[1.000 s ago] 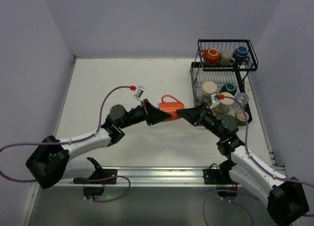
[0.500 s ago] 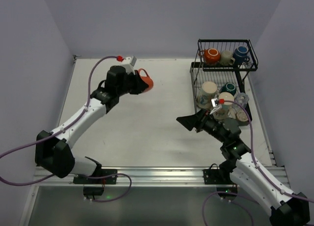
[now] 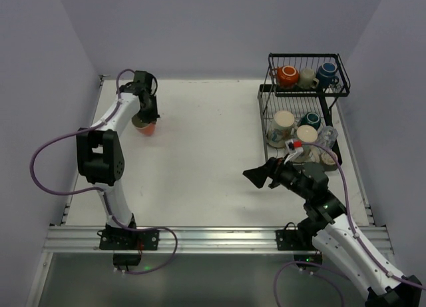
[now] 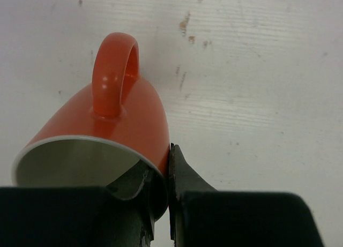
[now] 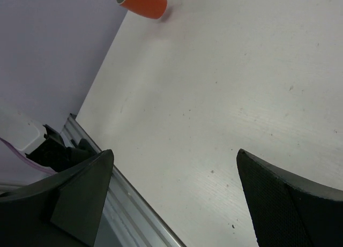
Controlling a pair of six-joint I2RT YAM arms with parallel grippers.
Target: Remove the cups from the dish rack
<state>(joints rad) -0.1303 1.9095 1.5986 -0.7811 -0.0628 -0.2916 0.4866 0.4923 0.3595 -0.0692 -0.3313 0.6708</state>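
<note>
White scuffed table point(image 3: 213, 147), lilac walls point(image 3: 200, 27); left tool point(image 4: 161, 174) tight on orange cup point(image 4: 107, 134), right tool point(image 5: 174, 155) agape.

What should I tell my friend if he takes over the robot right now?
Left gripper: shut on the rim of the orange mug, mug tilted, far left of the table.
Right gripper: open, empty, near the dish rack.
Done: one mug out, not yet released.
Left: three cups in the upper basket, more cups in the lower tray.
</note>
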